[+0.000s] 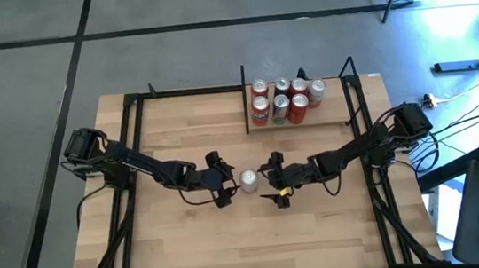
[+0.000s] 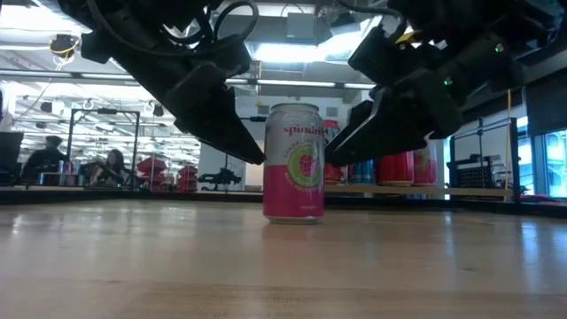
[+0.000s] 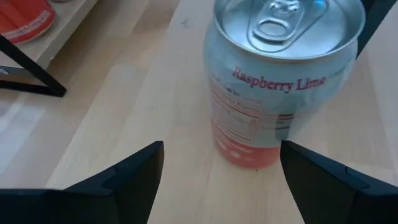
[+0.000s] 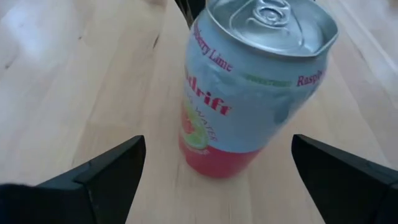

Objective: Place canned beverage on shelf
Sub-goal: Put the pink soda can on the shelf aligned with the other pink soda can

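A silver and pink canned beverage [image 1: 249,180] stands upright on its base on the tabletop's middle; it also shows in the low view [image 2: 293,162]. My left gripper [image 1: 221,182] is open just to the can's left, and its wrist view [image 3: 221,149] shows the can [image 3: 273,81] ahead of the fingers. My right gripper [image 1: 275,184] is open just to the can's right, and the can [image 4: 249,87] stands ahead of its fingers [image 4: 219,142]. The shelf [image 1: 331,114], a pale board with black uprights, stands at the table's far right.
Several red and silver cans [image 1: 285,101] stand on the shelf's board, filling its left part. Black frame bars [image 1: 134,145] run along the table's left, right and far sides. People sit in the room far behind the table [image 2: 111,164].
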Motion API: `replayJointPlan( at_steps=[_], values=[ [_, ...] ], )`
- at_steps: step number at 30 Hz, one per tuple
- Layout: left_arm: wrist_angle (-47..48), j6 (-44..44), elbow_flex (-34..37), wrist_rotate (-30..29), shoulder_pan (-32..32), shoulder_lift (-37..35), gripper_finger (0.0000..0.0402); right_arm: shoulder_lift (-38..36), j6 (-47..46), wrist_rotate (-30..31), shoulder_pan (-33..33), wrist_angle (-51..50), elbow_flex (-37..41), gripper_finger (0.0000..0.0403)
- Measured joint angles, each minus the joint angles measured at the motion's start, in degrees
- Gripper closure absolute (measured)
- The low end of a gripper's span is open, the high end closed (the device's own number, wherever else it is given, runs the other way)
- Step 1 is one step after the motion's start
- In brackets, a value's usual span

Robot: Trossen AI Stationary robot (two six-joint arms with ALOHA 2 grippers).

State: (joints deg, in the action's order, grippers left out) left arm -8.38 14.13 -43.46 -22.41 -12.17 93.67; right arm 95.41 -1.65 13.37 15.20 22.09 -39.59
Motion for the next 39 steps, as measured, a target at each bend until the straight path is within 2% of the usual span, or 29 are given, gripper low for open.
replayJointPlan(
  at_steps=[5, 11, 17, 21, 28, 34, 39],
  values=[
    [0.25, -0.04, 0.00, -0.15, -0.73, -0.05, 0.0096, -2.23, -0.04, -0.11, 0.04, -4.55, -0.78, 0.0015],
    [6.79, 1.63, 0.00, -2.12, -1.76, -4.44, 0.0096, -5.44, -1.01, -0.46, 0.09, -12.30, -3.62, 0.0015],
    [10.57, 2.26, 1.55, -5.15, -3.77, -9.18, 0.0096, -5.65, -1.01, -0.87, 0.11, -11.54, -4.87, 0.0015],
    [8.40, 3.75, 5.56, -5.77, -4.45, -11.80, 0.0096, -5.67, -1.05, -0.94, 0.11, -9.94, -4.93, 0.0015],
    [-1.75, 5.33, 13.90, -4.82, -4.52, -13.72, 0.0096, -5.67, -1.04, 0.07, 0.12, -19.89, -12.31, 0.0015],
    [-6.67, 5.31, 16.44, -3.54, -4.50, -13.70, 0.0096, -5.04, 1.49, -0.04, -0.91, -20.37, -16.73, 0.0015],
    [-6.88, 5.32, 16.44, -3.41, -4.48, -13.70, 0.0096, -2.06, 1.38, -4.62, -4.81, -20.65, -17.15, 0.0015]
  ],
)
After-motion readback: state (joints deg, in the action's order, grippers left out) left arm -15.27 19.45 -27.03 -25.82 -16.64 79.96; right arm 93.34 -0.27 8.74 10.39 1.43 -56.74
